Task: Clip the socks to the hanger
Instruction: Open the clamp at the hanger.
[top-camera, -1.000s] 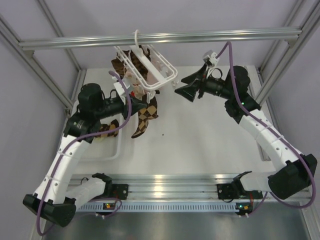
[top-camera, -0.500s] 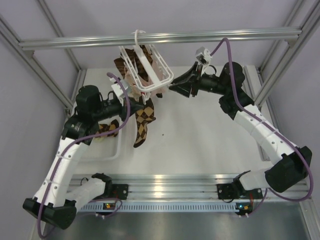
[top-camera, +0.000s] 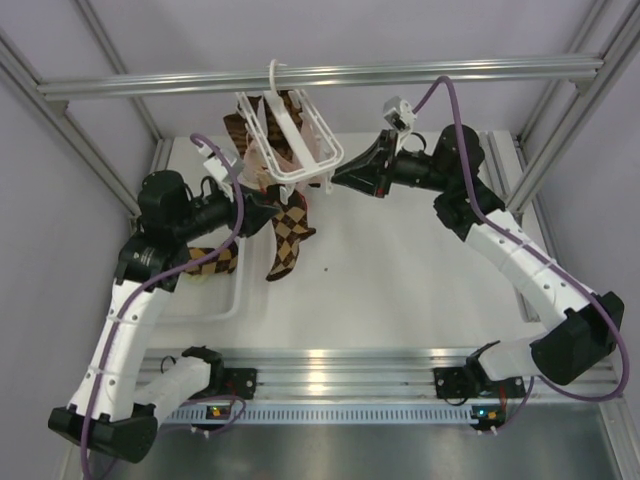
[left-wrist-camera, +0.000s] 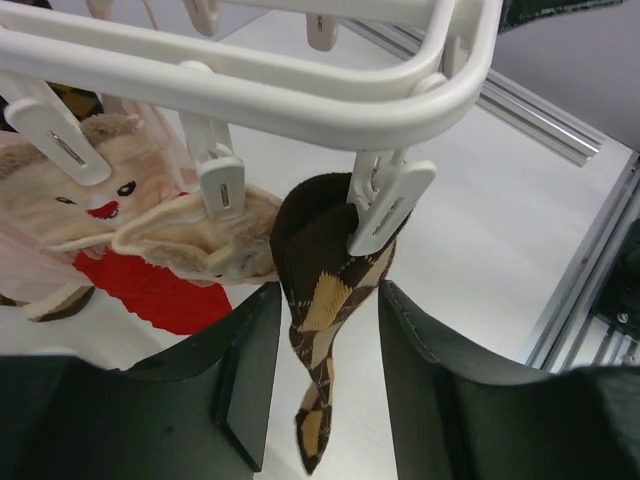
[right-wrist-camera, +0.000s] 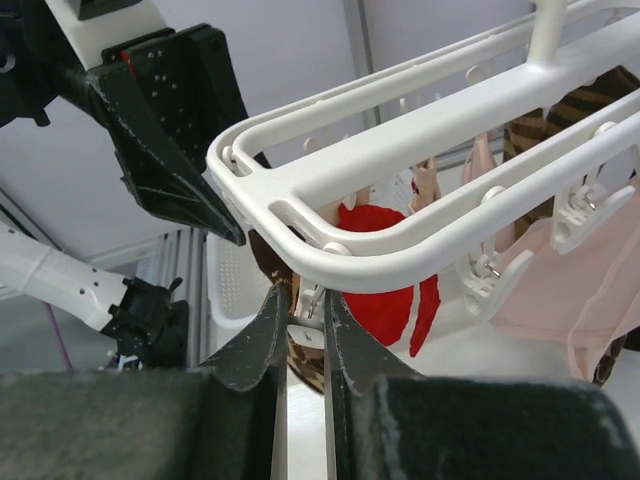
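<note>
The white hanger (top-camera: 305, 170) (left-wrist-camera: 300, 100) (right-wrist-camera: 450, 215) hangs by its hook from the top bar. One brown and tan check sock (top-camera: 290, 235) (left-wrist-camera: 320, 270) dangles from the clip (left-wrist-camera: 388, 205) nearest the hanger's corner. My left gripper (top-camera: 268, 208) (left-wrist-camera: 328, 375) is open, with one finger on each side of that sock and neither touching it. My right gripper (top-camera: 337, 178) (right-wrist-camera: 308, 292) sits just under the other front corner. Its jaws are drawn almost together and hold a clip. The clip (right-wrist-camera: 306, 330) shows through the slit between them. More check socks hang at the hanger's back (top-camera: 290, 105), and another lies in the bin (top-camera: 205, 262).
A red sock (left-wrist-camera: 150, 290) (right-wrist-camera: 380, 290) and a pale sock with a face (left-wrist-camera: 90, 200) hang from nearby clips. A white bin (top-camera: 225, 300) stands at the left of the table. The aluminium bar (top-camera: 400, 72) crosses above. Frame posts stand on both sides.
My left gripper has opened, let go of the check sock and drawn back to the left. My right gripper has moved left to the hanger's corner and closed its jaws.
</note>
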